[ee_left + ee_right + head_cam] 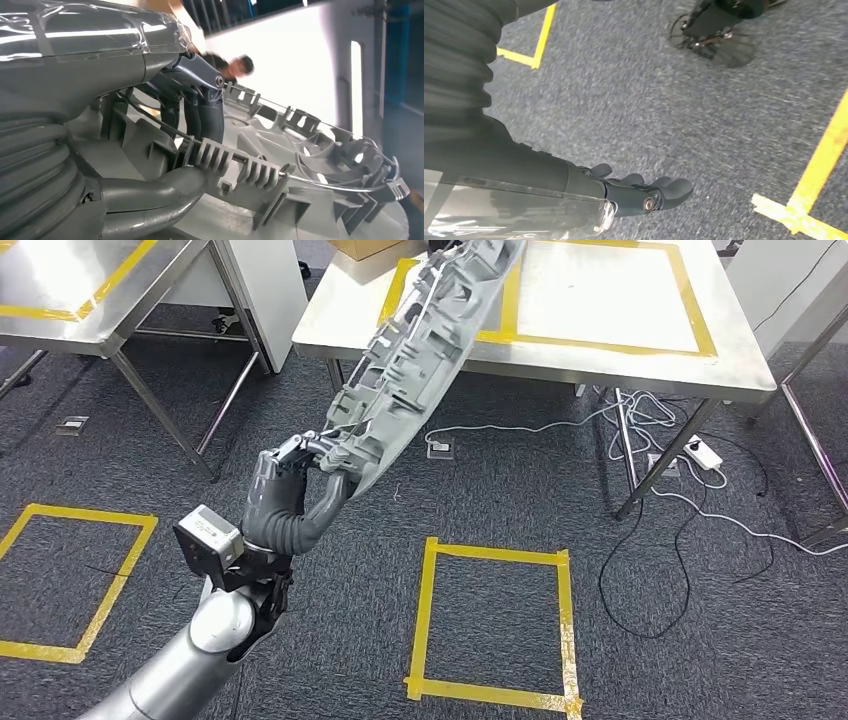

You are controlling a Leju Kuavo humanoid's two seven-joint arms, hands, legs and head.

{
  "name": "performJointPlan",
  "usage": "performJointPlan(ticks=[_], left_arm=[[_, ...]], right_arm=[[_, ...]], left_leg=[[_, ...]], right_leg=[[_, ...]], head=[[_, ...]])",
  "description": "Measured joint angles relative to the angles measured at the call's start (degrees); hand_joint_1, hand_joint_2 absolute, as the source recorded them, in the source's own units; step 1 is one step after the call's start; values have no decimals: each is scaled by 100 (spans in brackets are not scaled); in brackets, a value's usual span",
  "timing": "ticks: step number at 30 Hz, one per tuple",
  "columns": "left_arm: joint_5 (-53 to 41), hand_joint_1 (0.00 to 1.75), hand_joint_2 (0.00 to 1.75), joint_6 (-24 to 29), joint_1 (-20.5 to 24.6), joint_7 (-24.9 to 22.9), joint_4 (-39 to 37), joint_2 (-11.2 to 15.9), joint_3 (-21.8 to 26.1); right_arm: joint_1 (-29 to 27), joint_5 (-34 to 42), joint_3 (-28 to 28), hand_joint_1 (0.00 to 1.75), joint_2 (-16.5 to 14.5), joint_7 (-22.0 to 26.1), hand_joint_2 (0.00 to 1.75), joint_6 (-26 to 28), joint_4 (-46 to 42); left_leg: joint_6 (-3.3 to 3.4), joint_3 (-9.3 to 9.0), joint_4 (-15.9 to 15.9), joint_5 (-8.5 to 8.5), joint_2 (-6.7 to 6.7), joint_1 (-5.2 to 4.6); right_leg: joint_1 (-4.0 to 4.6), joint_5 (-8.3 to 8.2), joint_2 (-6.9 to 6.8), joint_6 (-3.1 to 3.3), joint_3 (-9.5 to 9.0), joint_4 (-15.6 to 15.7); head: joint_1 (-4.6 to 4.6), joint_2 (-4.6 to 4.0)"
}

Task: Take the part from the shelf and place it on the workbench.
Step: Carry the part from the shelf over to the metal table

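Observation:
A long grey ribbed plastic part (420,360) slants up from my left hand (300,475) toward the workbench (740,365), its upper end over the bench's near left part. My left hand grips the part's lower end, thumb curled under the edge. In the left wrist view the dark fingers (200,107) wrap over the part (310,165) and the thumb (155,192) lies beneath its ribs. My right hand (639,192) hangs over the grey carpet holding nothing, with its fingers loosely extended.
The steel workbench carries a yellow tape rectangle (700,325) and a cardboard box (365,248) at its far left. A second steel table (70,290) stands at the left. White and black cables (650,440) lie on the carpet under the bench. Yellow tape squares (490,620) mark the floor. A person (235,67) stands beyond the part.

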State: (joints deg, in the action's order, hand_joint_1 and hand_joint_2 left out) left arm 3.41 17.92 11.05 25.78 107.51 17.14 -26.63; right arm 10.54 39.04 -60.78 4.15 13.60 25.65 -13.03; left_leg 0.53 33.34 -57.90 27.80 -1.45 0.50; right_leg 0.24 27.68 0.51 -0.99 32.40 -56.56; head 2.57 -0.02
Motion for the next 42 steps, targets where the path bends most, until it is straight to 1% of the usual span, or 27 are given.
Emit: performJointPlan(ticks=[4, 7, 14, 24, 37, 39, 41, 42], left_arm=[[151, 175, 175, -156, 393, -1, -62, -57, -218], [153, 175, 175, -135, 507, -3, -74, -91, -344], [25, 175, 175, 113, 514, -105, -17, -74, -483], [24, 175, 175, 124, 514, -110, 46, -26, -544], [11, 175, 175, 151, 513, -134, 71, 1, -550], [-6, 175, 175, 214, 504, -174, 72, 17, -546], [-33, 175, 175, 306, 464, -224, 90, 49, -528], [-49, 175, 175, 349, 435, -251, 105, 74, -511]], right_arm=[[-12, 85, 4, 0, -86, 123, 175, 29, 0], [27, 32, 4, 0, -150, 139, 175, 26, -1], [115, -123, 4, 0, -206, 166, 175, 24, -2], [131, -125, 4, 0, -220, 167, 175, 23, -1], [132, -124, 4, 0, -219, 162, 175, 27, 0], [131, -93, 4, 0, -220, 149, 175, 32, 0], [126, -30, 8, 0, -205, 138, 175, 29, 1], [118, -6, 10, 0, -193, 132, 175, 19, 2]], left_leg=[[-49, -6, 15, 7, 23, 0], [-59, -7, 18, 11, 48, -2], [-56, -5, 19, 17, 74, -14], [-46, -6, 18, 23, 106, -22], [-43, -7, 17, 25, 106, -21], [1, -10, 14, 35, 108, -40], [64, -86, 117, 5, 123, -27], [81, -146, 191, -18, 137, -9]], right_leg=[[-2, 13, 12, 21, 1, -6], [-6, 15, 29, 24, 1, -6], [-20, 14, 40, 23, -5, 9], [-25, 8, 55, 17, -9, 22], [-25, 8, 56, 17, -9, 23], [-41, -9, 57, -20, -20, 58], [-48, -10, 51, -75, -45, 86], [-47, 45, 38, -91, -22, 8]], head=[[0, 0], [-1, 0], [-2, 0], [-2, 0], [-2, 0], [0, 0], [-2, 0], [-6, 0]])
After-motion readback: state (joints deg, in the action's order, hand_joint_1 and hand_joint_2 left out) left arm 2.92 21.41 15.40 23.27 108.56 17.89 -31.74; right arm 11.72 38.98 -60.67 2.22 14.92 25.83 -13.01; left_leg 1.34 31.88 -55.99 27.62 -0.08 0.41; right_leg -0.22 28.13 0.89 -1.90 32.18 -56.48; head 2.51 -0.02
